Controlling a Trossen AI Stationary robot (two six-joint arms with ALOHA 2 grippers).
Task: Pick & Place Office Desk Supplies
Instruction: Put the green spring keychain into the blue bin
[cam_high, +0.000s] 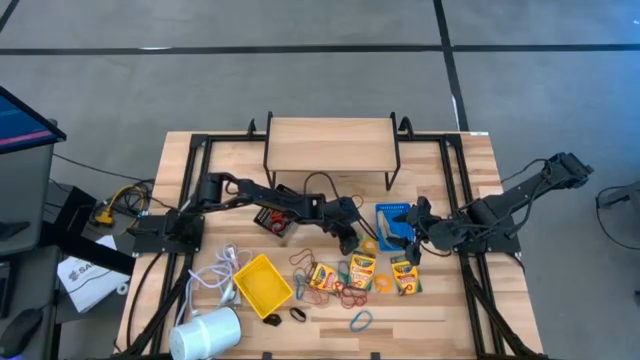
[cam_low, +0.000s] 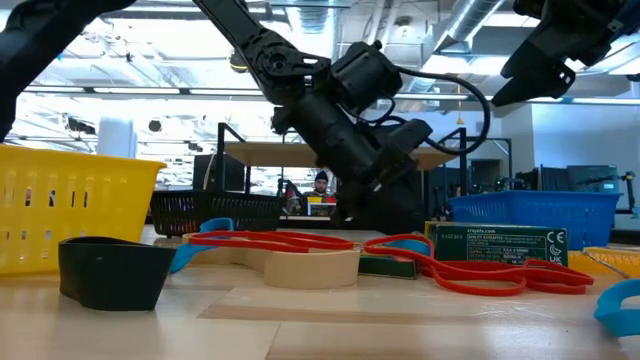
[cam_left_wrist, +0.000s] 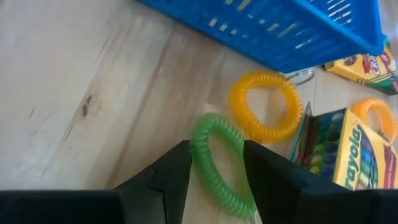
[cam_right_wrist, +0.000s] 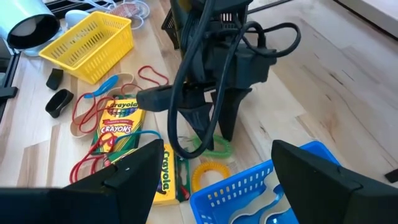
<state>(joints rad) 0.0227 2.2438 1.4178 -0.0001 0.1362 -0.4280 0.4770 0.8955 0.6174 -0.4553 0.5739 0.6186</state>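
**Left Gripper Positioned Over the Green Ring; Right Gripper Held Above the Blue Bin**

The left gripper (cam_high: 349, 240) is lowered to the table near the middle of the work area, just beside the blue bin (cam_high: 393, 225). In the left wrist view, its two dark fingers (cam_left_wrist: 168, 177) are set apart, one on each side of the green ring (cam_left_wrist: 217, 165), which lies flat on the wood. The ring is straddled but not clamped; no clear gap is visible between the ring and either finger. A yellow ring (cam_left_wrist: 265, 106) lies just beside the green one, between it and the bin wall. A crayon box (cam_left_wrist: 348, 152) is seen next to both rings.

The right gripper (cam_high: 412, 240) is held above the near edge of the blue bin, with its fingers spread wide and nothing between them. Through the right wrist view, the left arm's gripper is seen standing on the table over the green ring.

Further crayon boxes (cam_high: 322, 277) are grouped on the table in front of the blue bin, with red rubber bands (cam_high: 345, 295) lying among them. The yellow bin (cam_high: 262, 283) stands well apart to the left, and the black bin (cam_high: 275, 218) lies behind the left arm. Two dark clips (cam_high: 299, 314) rest near the front edge, beside a blue ring (cam_high: 361, 320).
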